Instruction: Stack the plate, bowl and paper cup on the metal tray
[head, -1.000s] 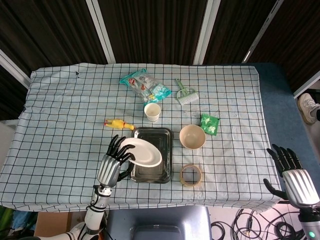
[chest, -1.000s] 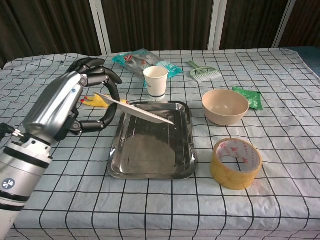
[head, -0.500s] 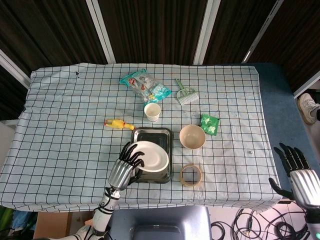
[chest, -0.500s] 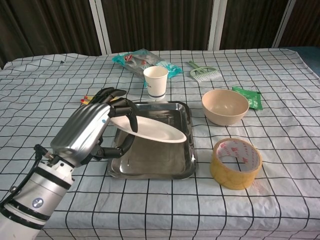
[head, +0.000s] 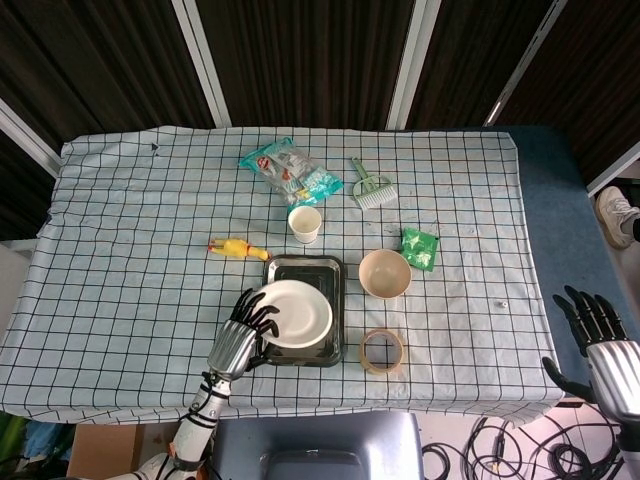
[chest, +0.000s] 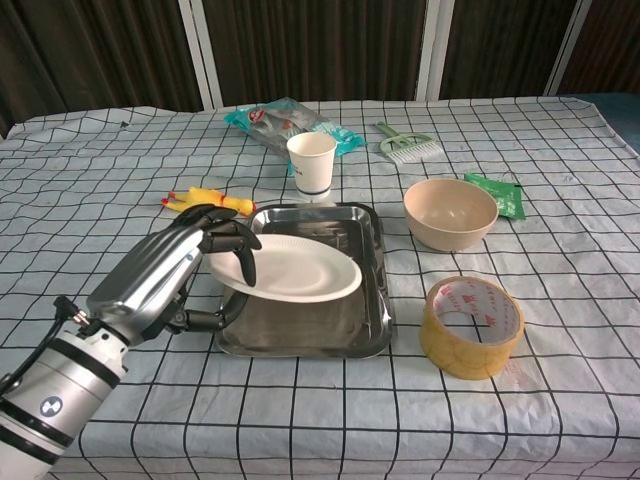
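Note:
A white plate (head: 297, 314) (chest: 292, 268) hangs low over the metal tray (head: 325, 268) (chest: 335, 320), tilted slightly. My left hand (head: 236, 339) (chest: 175, 274) grips its left rim, fingers over the top and thumb beneath. The beige bowl (head: 384, 273) (chest: 450, 213) stands right of the tray. Just behind the tray the paper cup (head: 305, 224) (chest: 311, 163) stands upright. My right hand (head: 598, 342) is off the table's right front corner, fingers apart, holding nothing.
A roll of tape (head: 381, 350) (chest: 471, 326) lies right of the tray's front. A yellow rubber chicken (head: 236, 247) (chest: 208, 201) lies to the tray's left rear. A snack bag (head: 288, 170), a small brush (head: 371, 186) and a green packet (head: 420, 248) lie further back.
My left hand has lowered the plate close to the tray, flattening its tilt. The right hand has drifted slightly away toward the lower right.

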